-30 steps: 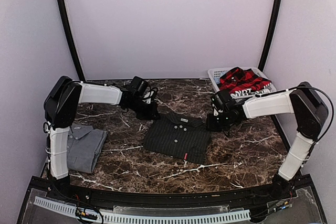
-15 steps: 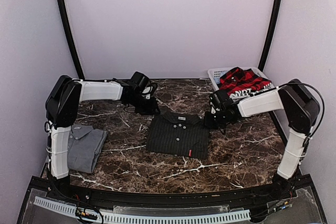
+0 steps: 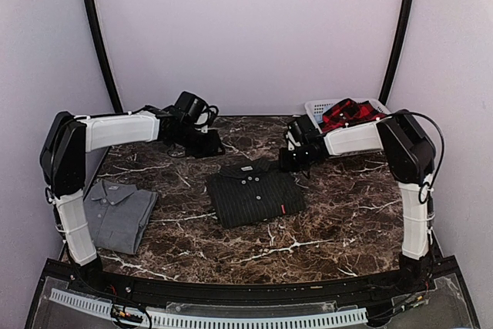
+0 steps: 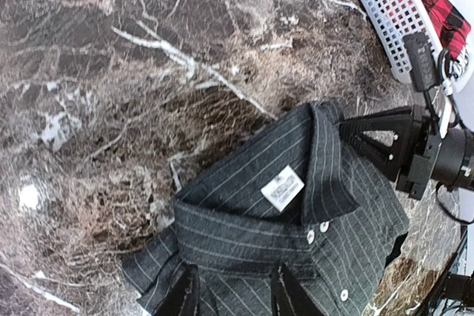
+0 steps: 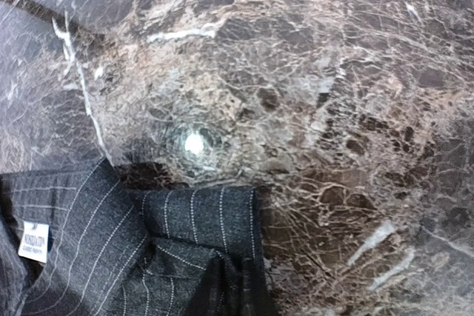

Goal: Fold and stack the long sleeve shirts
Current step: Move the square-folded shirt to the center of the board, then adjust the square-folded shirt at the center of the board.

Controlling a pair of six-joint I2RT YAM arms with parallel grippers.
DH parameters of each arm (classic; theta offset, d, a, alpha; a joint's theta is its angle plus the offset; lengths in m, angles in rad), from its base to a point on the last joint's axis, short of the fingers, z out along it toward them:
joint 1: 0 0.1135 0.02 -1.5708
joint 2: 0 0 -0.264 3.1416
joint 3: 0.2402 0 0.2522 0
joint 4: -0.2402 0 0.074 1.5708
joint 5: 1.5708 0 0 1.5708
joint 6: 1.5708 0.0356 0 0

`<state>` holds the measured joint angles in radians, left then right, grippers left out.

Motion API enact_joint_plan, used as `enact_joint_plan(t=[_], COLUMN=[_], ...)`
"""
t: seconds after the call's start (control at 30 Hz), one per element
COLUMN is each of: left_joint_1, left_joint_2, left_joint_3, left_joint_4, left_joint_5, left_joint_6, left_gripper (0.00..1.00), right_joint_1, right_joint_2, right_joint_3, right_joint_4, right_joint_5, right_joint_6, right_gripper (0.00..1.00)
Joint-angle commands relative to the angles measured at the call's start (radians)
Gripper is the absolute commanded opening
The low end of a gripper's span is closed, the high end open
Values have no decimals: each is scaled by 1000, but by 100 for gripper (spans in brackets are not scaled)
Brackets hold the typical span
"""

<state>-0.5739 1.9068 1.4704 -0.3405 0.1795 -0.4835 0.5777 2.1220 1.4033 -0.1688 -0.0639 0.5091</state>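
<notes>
The black pinstriped shirt (image 3: 253, 198) lies folded mid-table (image 3: 339, 213), collar at the far side, the grey shirt (image 3: 115, 209) folded near left, the plaid shirt (image 3: 350, 113) bunched in the basket (image 3: 316, 109).

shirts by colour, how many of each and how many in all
grey shirt: 1
black pinstriped shirt: 1
red-and-black plaid shirt, in the white basket: 1
total: 3
</notes>
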Motion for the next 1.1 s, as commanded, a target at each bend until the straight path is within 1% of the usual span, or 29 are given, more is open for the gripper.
enact_joint_plan(t=[0.0, 0.17, 0.2, 0.27, 0.33, 0.4, 0.57, 0.77, 0.87, 1.07], left_joint_1=[3, 2, 1, -4, -12, -24, -38, -54, -54, -52], left_joint_2=[-47, -59, -62, -66, -60, -57, -72, -97, -110, -88], left_joint_3=[-79, -154, -165, -188, -201, -206, -247, -310, -376, -459], left_joint_4=[21, 72, 96, 127, 145, 144, 173, 193, 221, 232], left_joint_5=[43, 140, 152, 189, 227, 228, 253, 319, 374, 400], left_joint_6=[-27, -63, -68, -81, -91, -95, -138, -176, -205, -205], left_gripper=[31, 29, 28, 28, 26, 25, 22, 21, 21, 21], right_joint_1=[-7, -4, -1, 11, 31, 59, 114, 123, 125, 144], right_joint_2=[1, -79, -93, -127, -177, -223, -316, -314, -303, -338], right_joint_3=[51, 101, 111, 108, 78, 34, -106, -246, -321, -460], right_joint_4=[-159, -278, -304, -334, -327, -320, -215, -98, -47, 25], right_joint_5=[56, 182, 213, 239, 233, 232, 137, 30, -12, -26], right_joint_6=[-50, -66, -66, -58, -39, -10, 55, 99, 130, 189], right_gripper=[18, 40, 44, 46, 47, 46, 38, 32, 31, 30])
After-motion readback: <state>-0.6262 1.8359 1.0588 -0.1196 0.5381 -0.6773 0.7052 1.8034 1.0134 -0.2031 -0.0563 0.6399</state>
